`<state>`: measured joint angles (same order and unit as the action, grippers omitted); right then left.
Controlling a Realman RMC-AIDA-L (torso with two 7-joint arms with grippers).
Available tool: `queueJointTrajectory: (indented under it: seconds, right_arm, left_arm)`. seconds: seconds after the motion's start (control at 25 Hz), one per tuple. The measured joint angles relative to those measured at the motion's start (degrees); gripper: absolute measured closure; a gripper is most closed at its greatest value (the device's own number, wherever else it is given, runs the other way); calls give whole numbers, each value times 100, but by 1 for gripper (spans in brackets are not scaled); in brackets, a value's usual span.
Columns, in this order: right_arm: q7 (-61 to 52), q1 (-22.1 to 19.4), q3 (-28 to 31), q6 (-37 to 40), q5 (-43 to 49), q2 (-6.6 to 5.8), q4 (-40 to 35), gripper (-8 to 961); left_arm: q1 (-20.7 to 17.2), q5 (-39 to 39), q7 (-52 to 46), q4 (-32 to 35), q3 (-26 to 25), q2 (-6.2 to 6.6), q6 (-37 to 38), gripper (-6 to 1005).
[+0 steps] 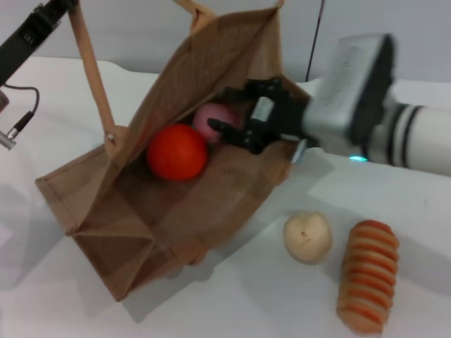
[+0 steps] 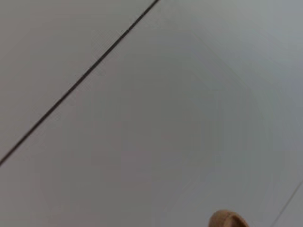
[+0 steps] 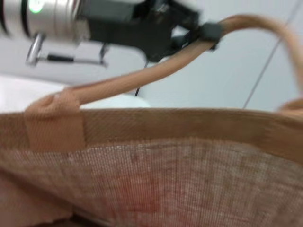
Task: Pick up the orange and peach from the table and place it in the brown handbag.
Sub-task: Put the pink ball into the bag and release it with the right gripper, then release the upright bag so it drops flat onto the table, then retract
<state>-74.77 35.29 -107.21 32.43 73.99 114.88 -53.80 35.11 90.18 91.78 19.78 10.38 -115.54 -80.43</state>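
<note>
The brown handbag point(image 1: 176, 218) lies on the white table with its mouth held open. The orange point(image 1: 177, 151) rests inside it. The pink peach point(image 1: 211, 118) lies just behind the orange, deeper in the bag. My right gripper point(image 1: 227, 111) reaches into the bag's mouth, open, with its fingertips right at the peach. My left gripper point(image 1: 51, 13) at the top left is shut on one long handle point(image 1: 90, 63) and holds it up. The right wrist view shows that grip point(image 3: 191, 34) above the bag's woven wall point(image 3: 165, 165).
A pale beige round fruit point(image 1: 307, 237) and a striped orange-and-cream loaf point(image 1: 368, 274) lie on the table to the right of the bag. A cable with a plug point(image 1: 20, 124) hangs at the far left. The left wrist view shows only wall and a handle tip point(image 2: 228, 220).
</note>
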Motion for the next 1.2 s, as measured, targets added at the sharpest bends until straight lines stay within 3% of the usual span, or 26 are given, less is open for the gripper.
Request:
queueJointTrajectory:
  seconds: [0.24,0.56,0.84,1.0,1.2]
  right_arm:
    - [30,-340,1668,1783,-17,-35,206,398]
    - [935,-278,4193,4507,-30,17,1336,399]
    - [1794,-192,5592,5755,-34,26,2250,398]
    - [2012,-184,5859,5875,-35,25,2455,398]
    - [2032,-173,5873,5837,-34,26,2520,398]
  left_arm:
    - [21,-43,61,0,36,3,185,806]
    - [220,-393,281,-3,74,-19,504,802]
    - [438,-746,1365,-333,88,-53,545,799]
    - [555,-1044,1844,-451,88,-69,494,558]
    - [650,-1207,2737,-771,88,-74,262,344]
